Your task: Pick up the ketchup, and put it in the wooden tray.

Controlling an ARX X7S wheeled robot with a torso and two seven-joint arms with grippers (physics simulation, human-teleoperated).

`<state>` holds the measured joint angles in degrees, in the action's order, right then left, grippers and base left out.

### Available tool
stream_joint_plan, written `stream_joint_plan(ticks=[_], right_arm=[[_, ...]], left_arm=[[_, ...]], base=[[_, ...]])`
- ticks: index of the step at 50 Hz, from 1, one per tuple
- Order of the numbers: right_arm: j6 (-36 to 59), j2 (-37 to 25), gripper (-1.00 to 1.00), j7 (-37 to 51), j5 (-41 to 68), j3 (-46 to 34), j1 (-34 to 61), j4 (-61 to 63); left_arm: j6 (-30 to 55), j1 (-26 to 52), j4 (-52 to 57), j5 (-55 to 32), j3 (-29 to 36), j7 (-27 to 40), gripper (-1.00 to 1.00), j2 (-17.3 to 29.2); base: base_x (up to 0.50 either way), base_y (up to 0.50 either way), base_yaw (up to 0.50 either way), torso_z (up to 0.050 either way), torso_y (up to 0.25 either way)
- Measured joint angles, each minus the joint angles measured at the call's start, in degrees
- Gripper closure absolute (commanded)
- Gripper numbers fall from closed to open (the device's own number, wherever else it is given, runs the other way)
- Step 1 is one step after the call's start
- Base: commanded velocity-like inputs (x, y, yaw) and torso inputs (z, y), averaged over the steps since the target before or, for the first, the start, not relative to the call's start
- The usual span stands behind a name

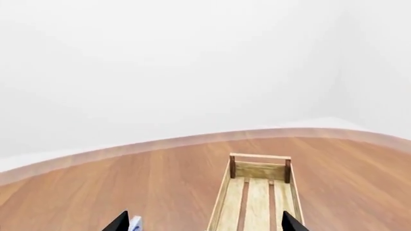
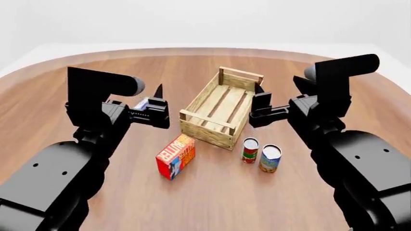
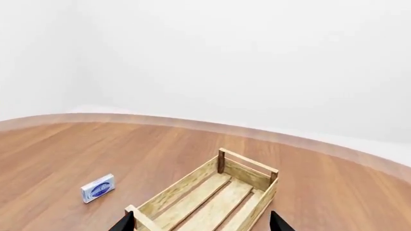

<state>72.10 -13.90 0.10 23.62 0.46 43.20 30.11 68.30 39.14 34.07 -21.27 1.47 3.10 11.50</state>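
1. Your ketchup bottle shows in none of the views, so its place and heading cannot be told.
2. The wooden tray [image 2: 220, 109] sits between your left gripper [image 2: 159, 103] and right gripper [image 2: 258, 103], long axis running away from you.
3. Both wrist views show fingertips spread apart, holding nothing.
4. A small blue-and-white box [image 3: 98, 187] lies partly hidden behind your left gripper.

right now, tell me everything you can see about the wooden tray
The wooden tray is a pale rectangular crate of light planks: low plank sides, four corner posts, and a slatted bottom with dark gaps between the slats. It sits flat on the brown wooden table, angled diagonally, between the two arms. Nothing lies inside it, and nothing visibly touches it. Two cans stand near one corner, apart from it.
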Motion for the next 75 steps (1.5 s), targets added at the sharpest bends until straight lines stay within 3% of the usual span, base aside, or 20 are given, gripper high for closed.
stream_joint_plan(ticks=[8, 64, 75], right_arm=[[-0.9, -0.3, -1.00, -0.3, 0.1, -0.4, 0.6, -0.9], [-3.6, -1.2, -1.00, -1.6, 1.9, -3.4, 2.2, -4.1], [-3.5, -1.3, -1.00, -1.6, 2.5, -3.8, 2.7, -4.5]], left_arm=[[-0.2, 0.5, -0.4, -0.2, -0.2, 0.3, -1.00, 0.1], [-0.9, 2.3, -1.8, -1.5, -1.8, 2.3, -1.00, 1.1], [-0.4, 2.5, -1.4, -2.0, -2.2, 2.6, -1.00, 1.5]], base=[[0.00, 0.00, 0.05, 0.000, 0.000], [0.00, 0.00, 0.50, 0.000, 0.000], [0.02, -0.05, 0.00, 0.000, 0.000]])
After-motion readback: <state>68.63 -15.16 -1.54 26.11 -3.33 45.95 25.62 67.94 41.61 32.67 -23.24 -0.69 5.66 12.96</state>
